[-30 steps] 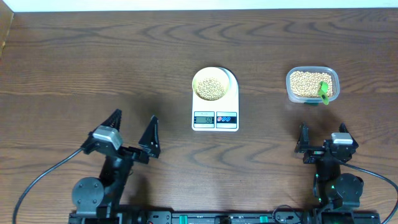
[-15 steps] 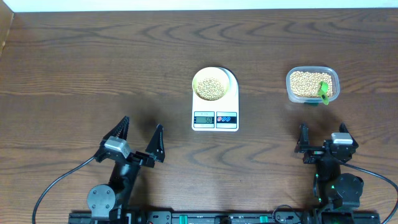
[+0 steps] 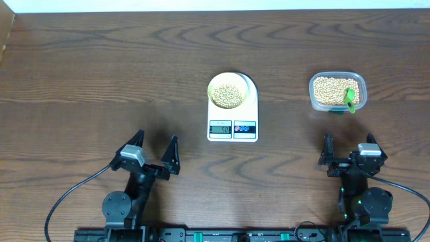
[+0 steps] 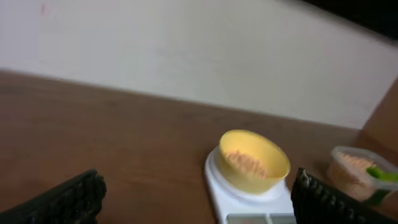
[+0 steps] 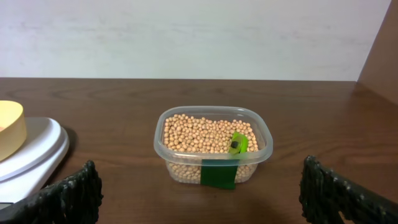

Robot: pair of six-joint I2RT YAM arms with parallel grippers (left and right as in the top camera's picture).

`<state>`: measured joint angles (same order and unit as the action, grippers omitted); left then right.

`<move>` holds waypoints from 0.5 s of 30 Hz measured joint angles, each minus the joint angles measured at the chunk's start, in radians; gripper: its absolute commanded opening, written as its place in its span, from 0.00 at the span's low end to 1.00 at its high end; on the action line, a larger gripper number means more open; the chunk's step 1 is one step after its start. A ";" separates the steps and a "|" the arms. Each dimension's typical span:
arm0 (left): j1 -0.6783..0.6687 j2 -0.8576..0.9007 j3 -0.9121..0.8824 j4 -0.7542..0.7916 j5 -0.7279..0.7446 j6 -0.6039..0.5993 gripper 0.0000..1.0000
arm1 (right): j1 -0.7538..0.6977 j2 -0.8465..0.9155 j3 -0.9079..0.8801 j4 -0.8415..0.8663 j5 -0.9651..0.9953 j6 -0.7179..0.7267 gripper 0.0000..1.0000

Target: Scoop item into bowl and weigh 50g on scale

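The pale yellow bowl (image 3: pixel 227 91) holds tan beans (image 3: pixel 228 95) and sits on the white scale (image 3: pixel 233 128), whose display is lit. It also shows in the left wrist view (image 4: pixel 254 162) on the scale (image 4: pixel 249 199). A clear tub (image 3: pixel 337 92) full of beans (image 5: pixel 205 134) holds a green scoop (image 3: pixel 349 97). The tub shows in the right wrist view (image 5: pixel 213 145) with the scoop (image 5: pixel 237 143) resting in it. My left gripper (image 3: pixel 156 152) is open and empty, near the front left. My right gripper (image 3: pixel 346 148) is open and empty, in front of the tub.
The dark wooden table (image 3: pixel 101 67) reaches back to a pale wall (image 5: pixel 186 37). A strip of green tape (image 5: pixel 217 173) is on the tub's front. The scale's edge shows at the left of the right wrist view (image 5: pixel 31 155).
My left arm has drawn back toward the front edge and turned a little to the right. The right arm, bowl, scale and tub have not moved.
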<state>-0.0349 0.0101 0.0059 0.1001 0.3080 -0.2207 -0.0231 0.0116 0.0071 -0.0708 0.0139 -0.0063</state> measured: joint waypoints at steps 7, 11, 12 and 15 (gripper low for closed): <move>0.000 0.000 0.007 -0.100 -0.034 0.000 0.98 | 0.000 0.000 0.000 0.000 0.000 0.000 0.99; 0.000 0.000 0.008 -0.100 -0.045 0.000 0.98 | 0.000 0.000 0.000 0.000 0.000 0.000 0.99; 0.000 0.000 0.008 -0.100 -0.045 0.000 0.98 | 0.000 0.000 0.000 0.000 0.000 0.000 0.99; 0.000 0.000 0.009 -0.101 -0.048 0.000 0.98 | 0.000 0.000 0.000 0.000 0.000 0.000 0.99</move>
<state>-0.0345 0.0101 0.0147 -0.0010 0.2596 -0.2207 -0.0231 0.0116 0.0071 -0.0708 0.0139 -0.0063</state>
